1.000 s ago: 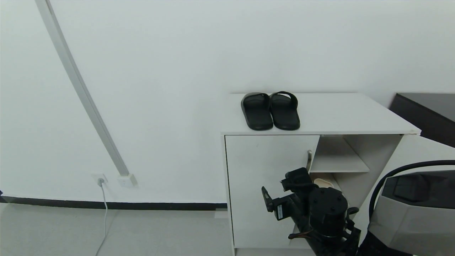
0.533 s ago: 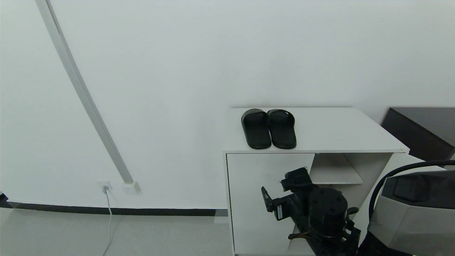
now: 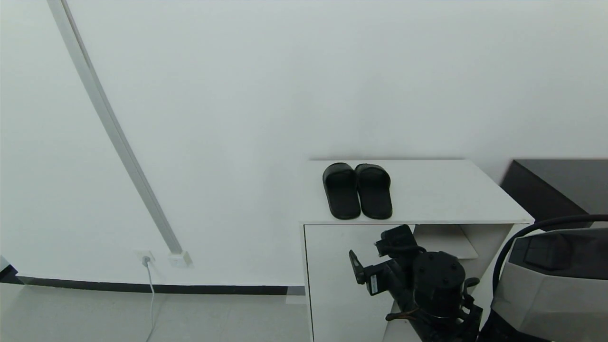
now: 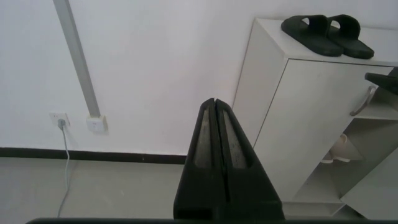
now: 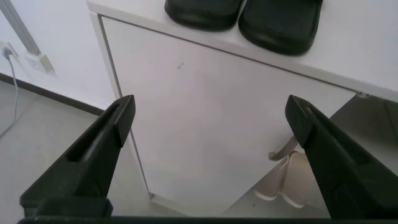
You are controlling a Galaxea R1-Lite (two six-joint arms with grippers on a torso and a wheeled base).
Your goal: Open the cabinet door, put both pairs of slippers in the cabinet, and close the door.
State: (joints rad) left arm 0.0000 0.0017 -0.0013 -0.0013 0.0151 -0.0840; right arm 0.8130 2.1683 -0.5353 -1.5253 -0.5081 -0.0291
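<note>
Your left gripper [image 4: 214,107] is pinched tight together; your right gripper [image 5: 209,107] gapes wide just before the cabinet [image 3: 441,194]. Inside the cabinet's open half sits one pale pair of slippers [image 5: 283,180]; on the cabinet's top lies one black pair [image 3: 357,191], two slippers side by side.

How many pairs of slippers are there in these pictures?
2. A black pair sits on top of the cabinet; a pale pair is inside its open side, partly hidden.
</note>
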